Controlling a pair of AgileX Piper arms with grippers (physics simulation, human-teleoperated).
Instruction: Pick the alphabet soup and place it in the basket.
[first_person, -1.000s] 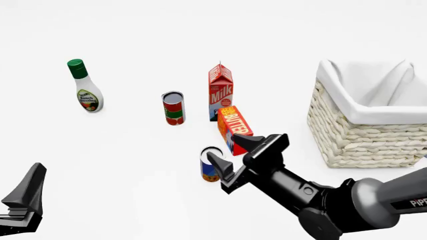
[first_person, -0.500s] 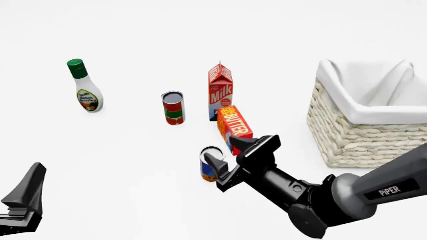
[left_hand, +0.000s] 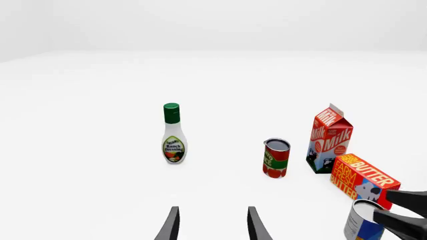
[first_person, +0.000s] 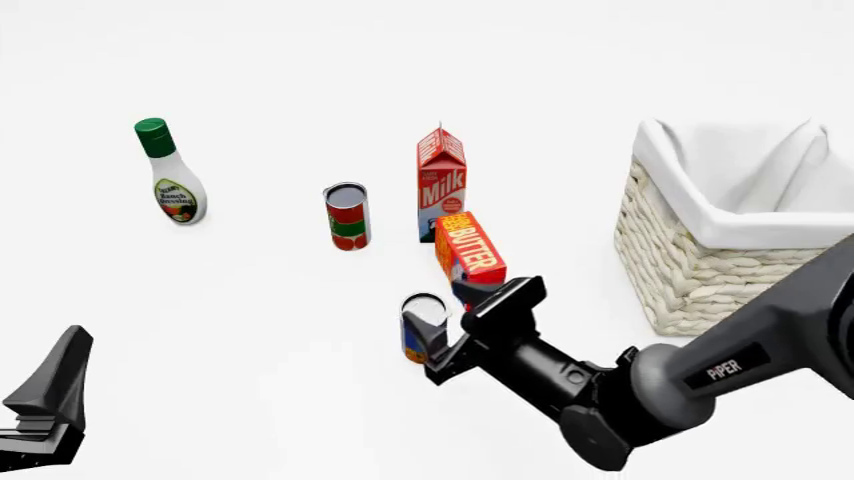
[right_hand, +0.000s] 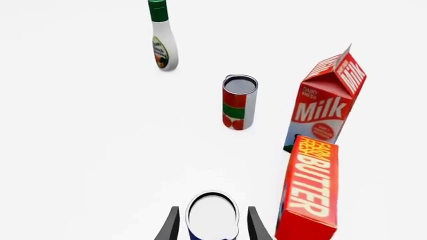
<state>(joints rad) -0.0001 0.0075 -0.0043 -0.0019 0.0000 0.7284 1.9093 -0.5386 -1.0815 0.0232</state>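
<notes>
Beside the butter box, right gripper fingers flank the alphabet soup.

Bright, even, diffuse light fills these sharp renders, with almost no shadows, glare, blur or edge distortion.

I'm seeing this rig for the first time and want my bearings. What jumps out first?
The black right gripper reaches in from the right, its fingers on either side of the small blue-labelled alphabet soup can. Just beyond stands the orange butter box. The big cream wicker basket with white lining sits at the right.
</notes>
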